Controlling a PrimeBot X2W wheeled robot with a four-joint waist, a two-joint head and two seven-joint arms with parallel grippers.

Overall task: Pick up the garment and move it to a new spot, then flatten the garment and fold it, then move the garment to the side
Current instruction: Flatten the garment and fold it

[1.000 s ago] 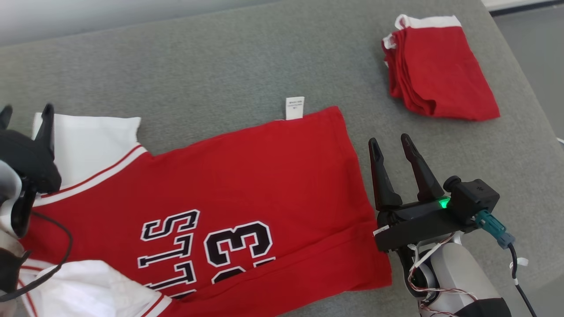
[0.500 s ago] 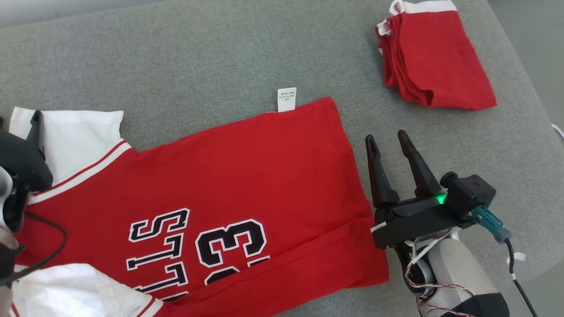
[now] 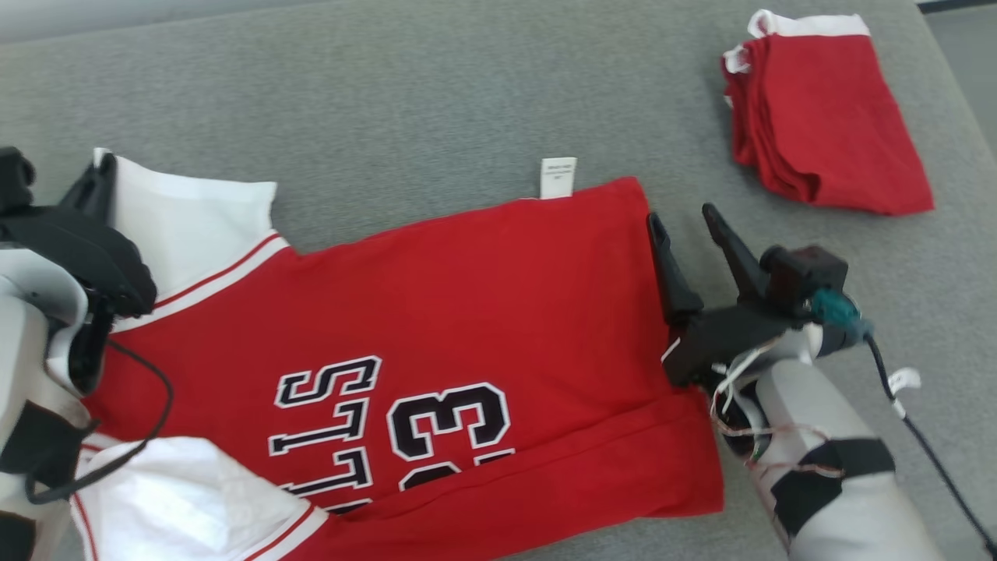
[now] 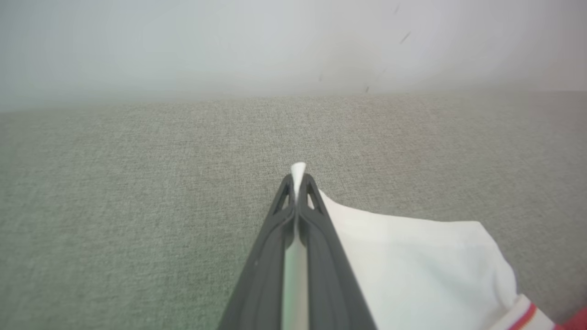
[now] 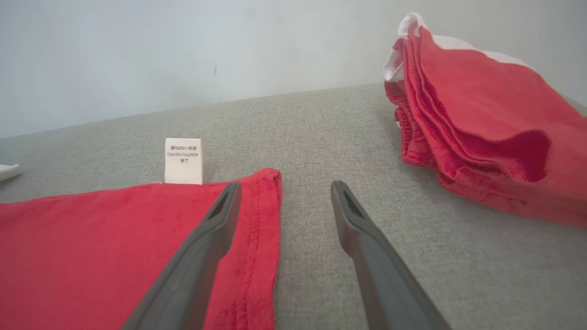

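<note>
The head camera looks steeply down on the grey fabric surface [image 3: 436,93] and most of the red jersey [image 3: 483,312]. The left wrist camera sits low and very close, facing along its fingers [image 4: 321,247] to the pale wall [image 4: 229,41]. The right wrist camera, also low, shares the white label [image 5: 183,161] and the folded red cloth [image 5: 481,114] with the head view.

The left tool [image 4: 298,183] rises from the bottom edge with its two dark fingers [image 4: 321,256] pressed together, pinching a white edge of the garment [image 4: 412,266]. A small tip of white cloth pokes out past the fingertips. The white sleeve spreads to the lower right across the grey table [image 4: 137,183], and a red stripe [image 4: 525,316] on white trim shows at the bottom right corner. Behind the table is a pale wall [image 4: 229,41] with a few dark specks.
</note>
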